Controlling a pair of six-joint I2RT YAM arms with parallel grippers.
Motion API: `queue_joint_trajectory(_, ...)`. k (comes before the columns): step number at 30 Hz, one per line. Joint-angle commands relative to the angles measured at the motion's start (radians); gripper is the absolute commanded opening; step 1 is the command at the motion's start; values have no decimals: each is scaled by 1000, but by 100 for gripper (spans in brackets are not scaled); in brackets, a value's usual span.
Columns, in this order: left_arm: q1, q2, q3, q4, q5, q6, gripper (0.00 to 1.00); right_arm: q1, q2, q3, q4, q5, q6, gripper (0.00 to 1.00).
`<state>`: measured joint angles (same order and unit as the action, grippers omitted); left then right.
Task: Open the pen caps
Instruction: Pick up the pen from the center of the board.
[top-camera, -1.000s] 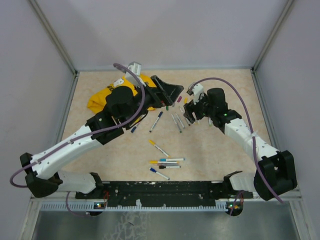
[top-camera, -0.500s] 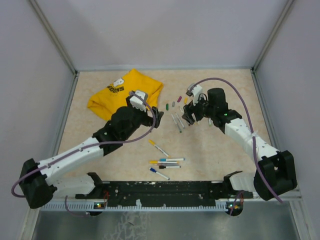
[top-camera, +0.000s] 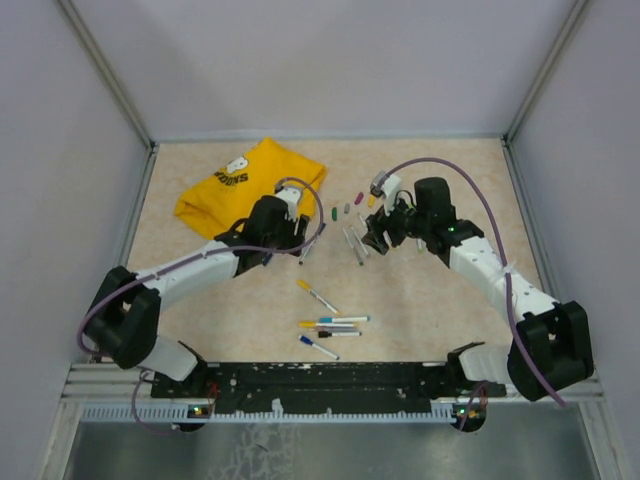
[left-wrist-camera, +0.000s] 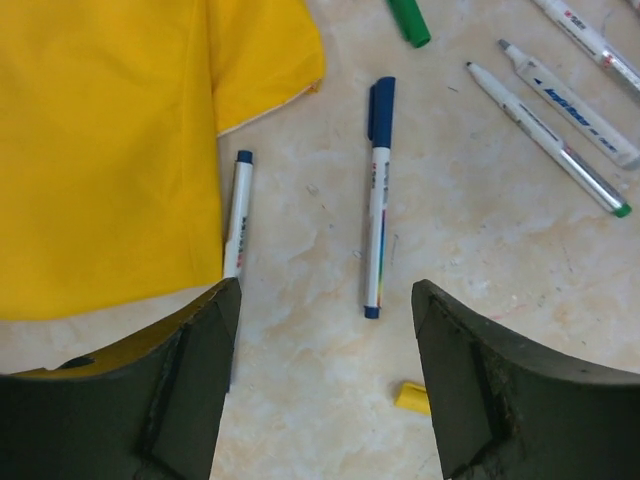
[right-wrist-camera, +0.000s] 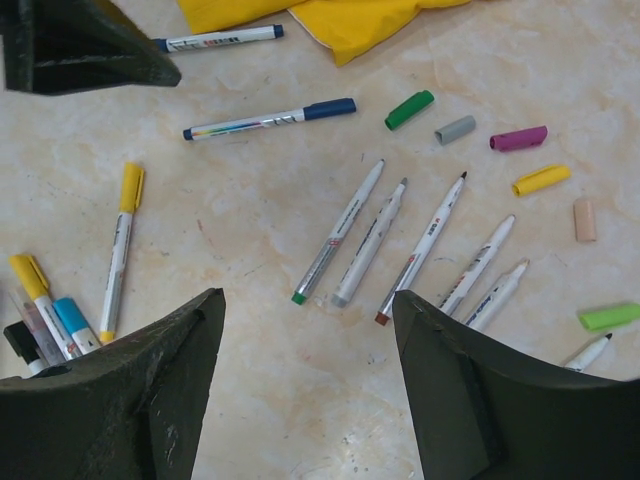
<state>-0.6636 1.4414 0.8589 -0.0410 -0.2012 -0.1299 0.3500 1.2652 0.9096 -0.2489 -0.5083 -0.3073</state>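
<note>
The left fingers (left-wrist-camera: 185, 390) stand wide, a blue-capped pen (left-wrist-camera: 377, 200) lying just ahead between them. The right fingers (right-wrist-camera: 465, 390) gape too, uncapped pens (right-wrist-camera: 338, 230) ahead.

Row of uncapped pens (right-wrist-camera: 422, 248) lying side by side; loose caps (right-wrist-camera: 410, 109) scattered past their tips; blue-capped pen (right-wrist-camera: 270, 118) near yellow shirt (right-wrist-camera: 350, 25)

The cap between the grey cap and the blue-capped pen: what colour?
Green cap, best in right wrist view.

Light bright, even, diffuse. Pens (left-wrist-camera: 378, 200) just ahead of the left gripper (left-wrist-camera: 325, 290) throw thin, soft shadows on the tabletop (left-wrist-camera: 490, 280). Its fingers (left-wrist-camera: 190, 390) read dark, nearly featureless, slightly soft. Wrist views sharp; top view coarser.
</note>
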Motion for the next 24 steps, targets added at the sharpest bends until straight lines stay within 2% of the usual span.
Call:
queue_joint_trajectory(1, 46, 126, 142, -125, 27, 60, 66, -14, -3, 22, 14, -31, -16, 68)
queue_joint_trajectory(3, 54, 191, 205, -193, 66, 61, 58, -13, 0, 21, 16, -32, -15, 68)
queue_joint_trajectory(8, 56, 283, 279, -188, 186, 83, 55, -13, 16, 26, 12, -35, -15, 68)
queue_joint_trajectory(16, 56, 409, 397, -230, 235, 91, 47, -13, 22, 25, 11, -36, -16, 67)
queue_joint_trajectory(24, 55, 461, 431, -257, 246, 79, 38, -13, 23, 26, 11, -38, -18, 67)
